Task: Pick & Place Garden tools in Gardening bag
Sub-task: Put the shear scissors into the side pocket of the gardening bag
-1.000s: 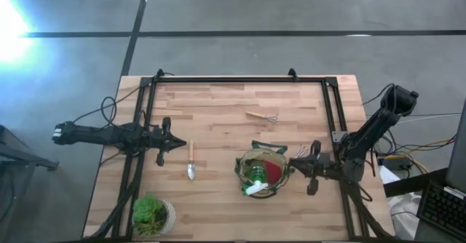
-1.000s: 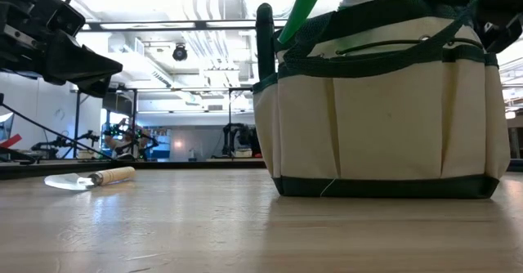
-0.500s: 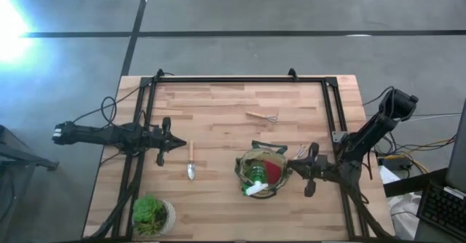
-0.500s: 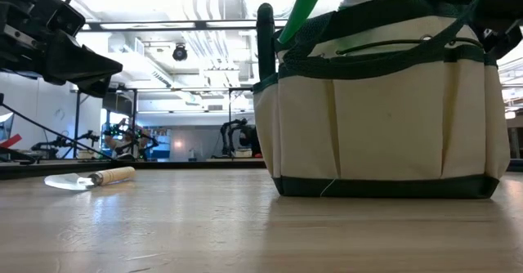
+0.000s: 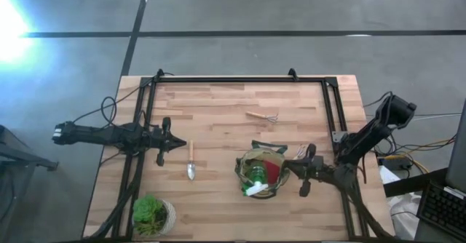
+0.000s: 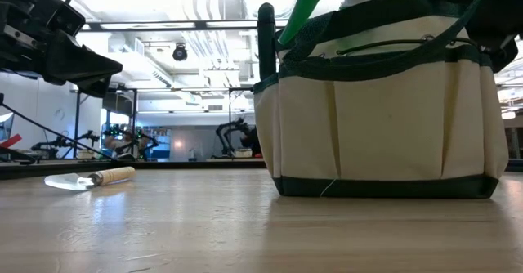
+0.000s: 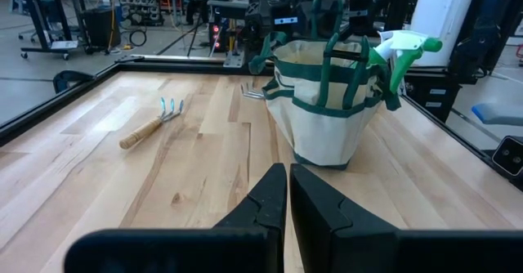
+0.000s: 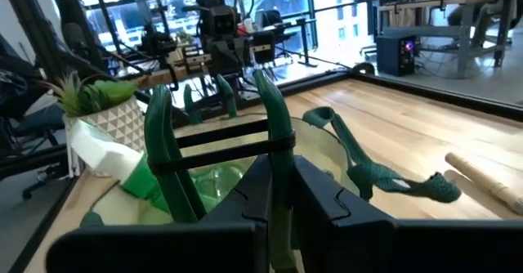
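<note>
- Gardening bag (image 5: 262,174) stands upright on the table (image 5: 218,105), toward the right arm's side. Already inside: green spray bottle (image 5: 255,179) with white nozzle, and a pink-red item (image 5: 273,170).
- Still out: trowel (image 5: 191,159) lying flat left of the bag, and a rake fork (image 5: 262,116) well apart from it, nearer the far edge. Something metallic lies just beside the bag's right rim, probably another fork, too small to confirm.
- Right gripper (image 5: 304,170) sits just beside the bag's right side, jaws together, holding one of the bag's strap handles. Wrist view looks straight over the bag's strap handles (image 8: 270,118).
- Left gripper (image 5: 175,145) hovers near the trowel, jaws together, empty.
- Judgement: between picks, roughly mid-task. The trowel looks like the likely next pick; the left gripper must open first, then drop over the wooden handle.
- Hidden: bag interior below the rim; pruners not clearly identifiable; the low view cuts off the bag's top and both arms.
- Potted plant (image 5: 151,214) at the near-left corner is not part of the task.
</note>
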Robot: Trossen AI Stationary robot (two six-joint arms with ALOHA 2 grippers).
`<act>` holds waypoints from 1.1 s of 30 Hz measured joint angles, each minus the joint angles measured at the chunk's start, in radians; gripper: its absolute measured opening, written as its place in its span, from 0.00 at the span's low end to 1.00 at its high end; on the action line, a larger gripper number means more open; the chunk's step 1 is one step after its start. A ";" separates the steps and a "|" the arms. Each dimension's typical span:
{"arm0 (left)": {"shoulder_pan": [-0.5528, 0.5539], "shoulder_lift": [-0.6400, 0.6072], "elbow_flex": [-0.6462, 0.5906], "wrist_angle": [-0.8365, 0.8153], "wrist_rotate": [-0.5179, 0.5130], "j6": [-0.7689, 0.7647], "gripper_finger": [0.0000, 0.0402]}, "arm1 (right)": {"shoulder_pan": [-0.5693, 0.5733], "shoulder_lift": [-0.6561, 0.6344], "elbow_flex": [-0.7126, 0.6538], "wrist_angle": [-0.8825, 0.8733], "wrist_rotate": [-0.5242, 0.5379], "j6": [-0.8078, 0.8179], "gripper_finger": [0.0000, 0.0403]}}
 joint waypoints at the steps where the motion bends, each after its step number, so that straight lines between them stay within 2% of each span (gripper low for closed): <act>1: 0.000 0.000 0.000 0.000 0.000 0.000 0.06 | 0.000 0.004 0.000 0.001 0.000 0.001 0.04; 27: 0.000 0.000 0.000 0.000 0.000 0.000 0.06 | 0.002 0.024 0.000 -0.010 0.021 -0.003 0.04; 33: 0.000 0.000 0.000 0.000 0.000 0.000 0.06 | 0.002 0.070 0.000 -0.010 0.021 0.025 0.04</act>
